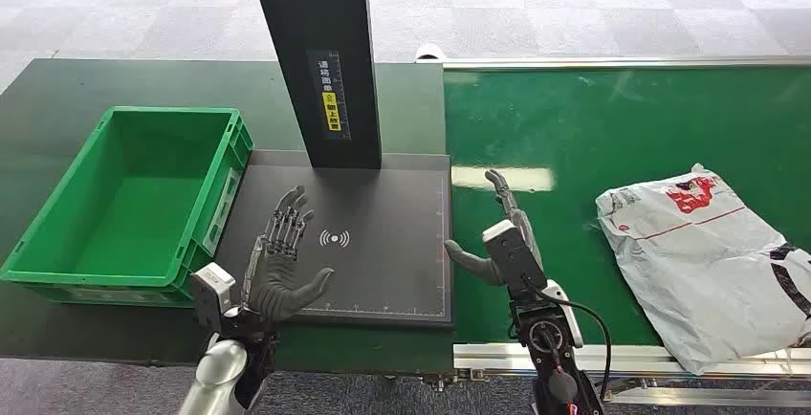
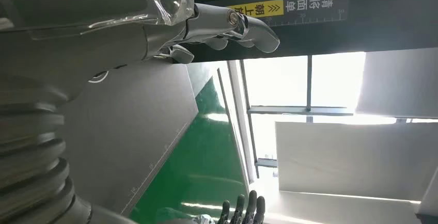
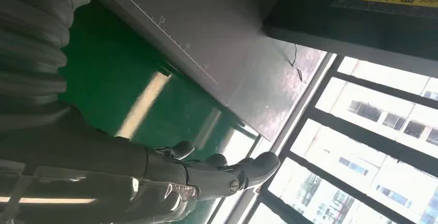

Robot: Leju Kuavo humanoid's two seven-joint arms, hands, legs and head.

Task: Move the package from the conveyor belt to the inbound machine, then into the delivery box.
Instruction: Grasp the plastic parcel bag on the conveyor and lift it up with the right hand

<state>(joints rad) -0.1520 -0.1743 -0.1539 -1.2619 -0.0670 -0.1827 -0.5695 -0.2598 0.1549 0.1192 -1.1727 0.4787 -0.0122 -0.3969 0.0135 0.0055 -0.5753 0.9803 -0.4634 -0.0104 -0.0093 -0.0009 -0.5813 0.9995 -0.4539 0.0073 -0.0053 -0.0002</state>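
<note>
Package (image 1: 712, 262) on conveyor belt (image 1: 574, 128), well right of right hand (image 1: 507, 243), nearer hand; both hands, left hand (image 1: 282, 262) included, spread, holding nothing

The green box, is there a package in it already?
No, the green box is empty; the package lies on the conveyor belt.

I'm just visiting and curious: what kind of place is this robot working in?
Probably a parcel-sorting or logistics test station. A green conveyor belt carries a white package, beside it stands a black scanning platform with an upright post, and a green crate waits nearby.
</note>
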